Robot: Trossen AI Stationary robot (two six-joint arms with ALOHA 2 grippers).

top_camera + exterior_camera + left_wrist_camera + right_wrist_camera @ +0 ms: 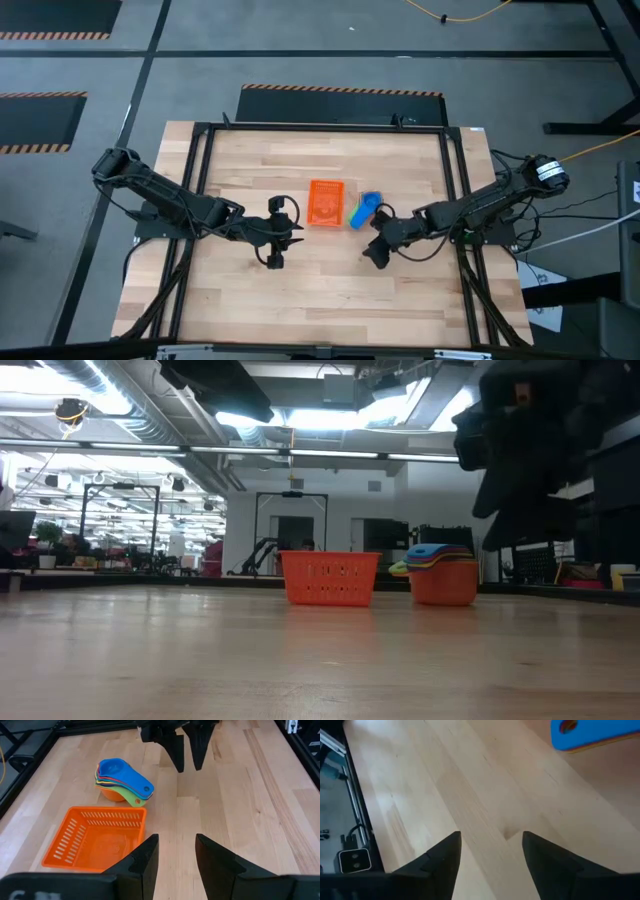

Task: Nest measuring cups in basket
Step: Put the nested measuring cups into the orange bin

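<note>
The measuring cups (122,782) stand nested in one stack on the table, blue on top, orange at the bottom, handles fanned toward the near left; they also show as the stack (364,209) and the stack (440,575). The orange mesh basket (326,203) sits upright just left of them, also seen as the basket (95,837) and the basket (331,577). My left gripper (175,852) hovers open to the near left of the basket. My right gripper (492,847) hovers open just near-right of the cups; a blue handle end (590,732) shows beyond it.
Bare wooden tabletop (330,290) lies around the basket and cups, bounded by a black metal frame (455,170). In the left wrist view, my right gripper (185,747) hangs beyond the cups. The room behind the table holds racks and equipment.
</note>
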